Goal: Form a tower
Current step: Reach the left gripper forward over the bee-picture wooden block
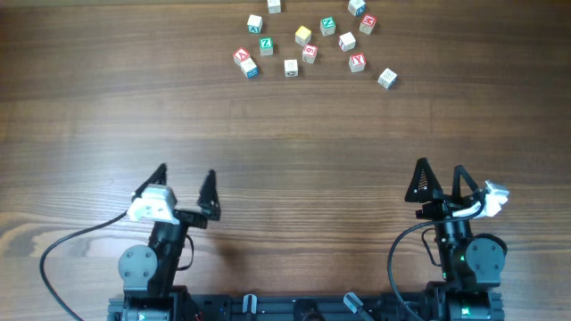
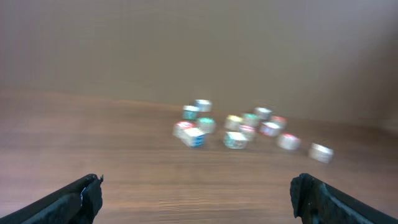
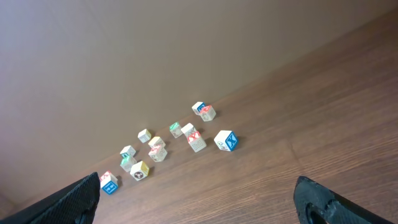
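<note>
No tower is in view. Several small wooden letter cubes lie singly, scattered at the far side of the table, among them a yellow one (image 1: 303,35), a red-lettered one (image 1: 358,61) and a blue-edged one (image 1: 249,68). In the left wrist view the cubes (image 2: 236,139) are a blurred cluster far ahead. The right wrist view shows them sharply, the nearest a blue-faced cube (image 3: 226,140). My left gripper (image 1: 187,171) (image 2: 197,183) and right gripper (image 1: 440,167) (image 3: 198,180) stand open near the front edge, far from the cubes, with nothing between their fingers.
The brown wooden table (image 1: 285,134) stretches bare between the grippers and the cubes. Both arm bases and their cables (image 1: 71,239) sit at the front edge. A plain wall rises behind the table's far edge.
</note>
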{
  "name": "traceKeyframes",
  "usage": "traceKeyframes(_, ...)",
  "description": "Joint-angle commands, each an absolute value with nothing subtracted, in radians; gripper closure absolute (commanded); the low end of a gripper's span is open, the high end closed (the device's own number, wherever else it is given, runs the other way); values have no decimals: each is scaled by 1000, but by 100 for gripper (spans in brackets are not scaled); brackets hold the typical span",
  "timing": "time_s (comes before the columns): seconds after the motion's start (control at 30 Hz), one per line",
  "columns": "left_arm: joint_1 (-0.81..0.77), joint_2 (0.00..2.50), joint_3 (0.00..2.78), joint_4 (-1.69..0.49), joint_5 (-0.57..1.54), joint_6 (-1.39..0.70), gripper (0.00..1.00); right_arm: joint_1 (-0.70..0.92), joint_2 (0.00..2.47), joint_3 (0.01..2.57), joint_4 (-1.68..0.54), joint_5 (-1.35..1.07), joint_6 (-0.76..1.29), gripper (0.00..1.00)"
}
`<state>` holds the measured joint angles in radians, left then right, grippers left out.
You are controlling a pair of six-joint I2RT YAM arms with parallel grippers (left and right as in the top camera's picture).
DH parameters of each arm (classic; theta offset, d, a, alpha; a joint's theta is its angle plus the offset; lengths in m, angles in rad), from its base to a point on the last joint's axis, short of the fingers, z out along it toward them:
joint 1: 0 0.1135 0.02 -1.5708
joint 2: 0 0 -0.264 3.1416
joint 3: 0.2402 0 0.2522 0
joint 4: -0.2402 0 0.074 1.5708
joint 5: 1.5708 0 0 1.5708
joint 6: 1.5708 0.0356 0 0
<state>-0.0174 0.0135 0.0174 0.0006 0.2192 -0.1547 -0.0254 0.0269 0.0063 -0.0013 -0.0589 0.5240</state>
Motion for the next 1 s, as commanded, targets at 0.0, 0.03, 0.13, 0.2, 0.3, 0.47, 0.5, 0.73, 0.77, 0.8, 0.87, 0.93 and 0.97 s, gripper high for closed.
traceKeyframes(0.0, -15, 20, 160, -70, 378, -221, 0, -31, 18, 6, 1, -49, 531, 0)
traceKeyframes(0.03, -15, 40, 223, -115, 378, -216, 0, -31, 18, 6, 0, -49, 531, 0)
traceKeyframes(0.13, -15, 144, 379, -205, 378, -217, 0, -31, 18, 6, 0, -49, 531, 0)
traceKeyframes(0.2, -15, 250, 483, -253, 378, -217, 0, -31, 18, 6, 0, -49, 530, 0)
traceKeyframes(0.3, -15, 484, 706, -357, 378, -216, 0, -31, 18, 6, 1, -49, 531, 0)
traceKeyframes(0.47, -15, 683, 851, -432, 377, -217, 0, -31, 18, 6, 1, -49, 531, 0)
traceKeyframes(0.5, -15, 700, 851, -453, 377, -217, 0, -31, 18, 6, 0, -49, 531, 0)
traceKeyframes(0.73, -15, 853, 851, -640, 353, -224, 0, -31, 18, 6, 1, -49, 531, 0)
traceKeyframes(0.77, -15, 868, 851, -632, 368, -226, 0, -31, 18, 6, 1, -49, 531, 0)
traceKeyframes(0.8, -15, 877, 851, -624, 370, -225, 0, -31, 18, 6, 0, -49, 531, 0)
traceKeyframes(0.87, -15, 900, 851, -585, 353, -224, 0, -31, 18, 6, 1, -49, 530, 0)
traceKeyframes(0.93, -15, 958, 851, -439, 313, -216, 0, -31, 18, 6, 0, -49, 531, 0)
traceKeyframes(0.97, -15, 991, 851, -360, 315, -218, 0, -31, 18, 6, 0, -49, 531, 0)
